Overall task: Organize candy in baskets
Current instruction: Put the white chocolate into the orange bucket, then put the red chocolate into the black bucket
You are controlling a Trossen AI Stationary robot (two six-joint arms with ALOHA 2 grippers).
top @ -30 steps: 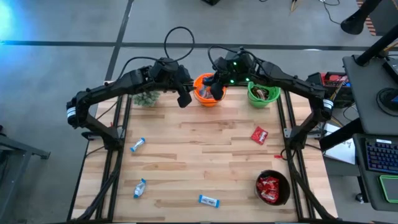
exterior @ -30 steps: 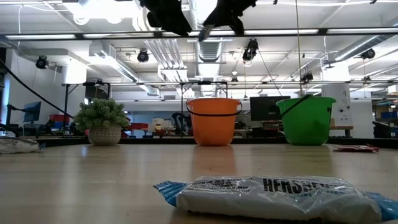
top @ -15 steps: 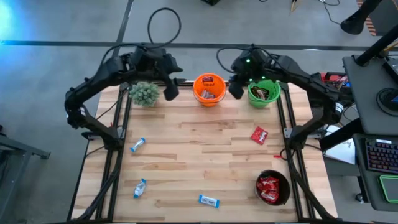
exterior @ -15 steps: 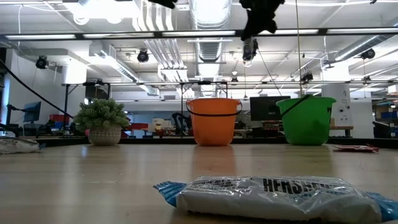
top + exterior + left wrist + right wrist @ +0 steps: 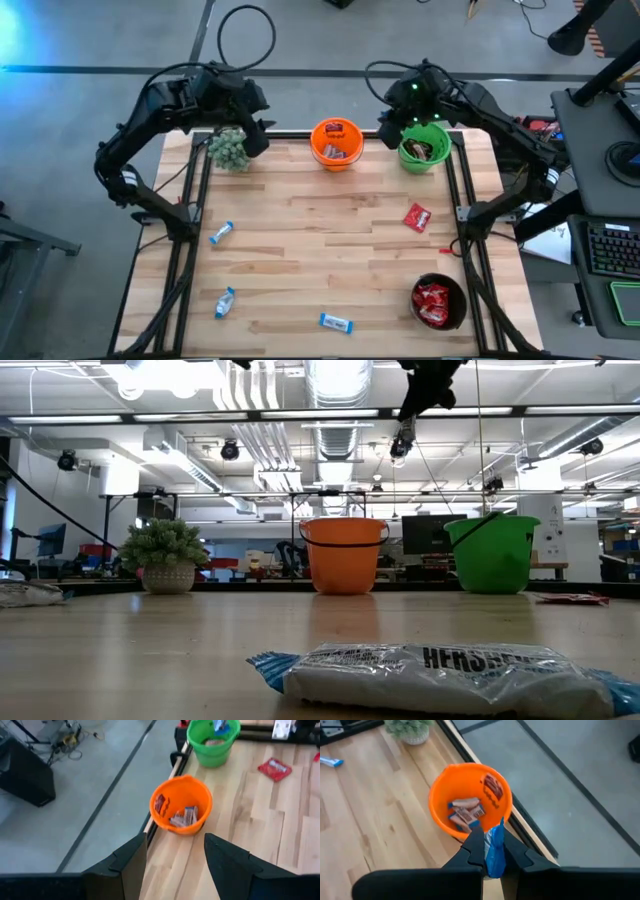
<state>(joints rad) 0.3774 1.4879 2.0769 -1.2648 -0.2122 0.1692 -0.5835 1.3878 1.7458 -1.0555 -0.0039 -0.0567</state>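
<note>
My right gripper (image 5: 493,840) is shut on a blue-and-white candy bar (image 5: 495,852). It hovers high over the table's far edge, between the orange basket (image 5: 336,143) and the green basket (image 5: 424,150). My left gripper (image 5: 175,840) is open and empty, raised near the far-left corner by the potted plant (image 5: 232,150). The orange basket holds several mixed sweets, the green one brown bars, and the black basket (image 5: 438,302) red packets. Three blue-and-white bars (image 5: 221,232) (image 5: 225,302) (image 5: 336,322) and one red packet (image 5: 417,216) lie flat on the table. My right gripper pinches the blue-and-white bar between its two fingers (image 5: 476,845). One crinkled end (image 5: 497,827) sticks out past the fingertips. The bar is lifted clear, high above the table. How far back between the fingers it reaches is hidden.
The potted plant stands at the far-left corner, close under my left gripper. All three baskets stand upright, two along the far edge and the black one near the right near corner. The wooden table's middle (image 5: 330,240) is bare. A keyboard and desk sit beyond the right edge.
My right gripper has left the orange basket and swung right toward the green basket, carrying the blue-and-white bar. My left gripper has pulled back from beside the orange basket, up and toward the far-left corner over the plant.
</note>
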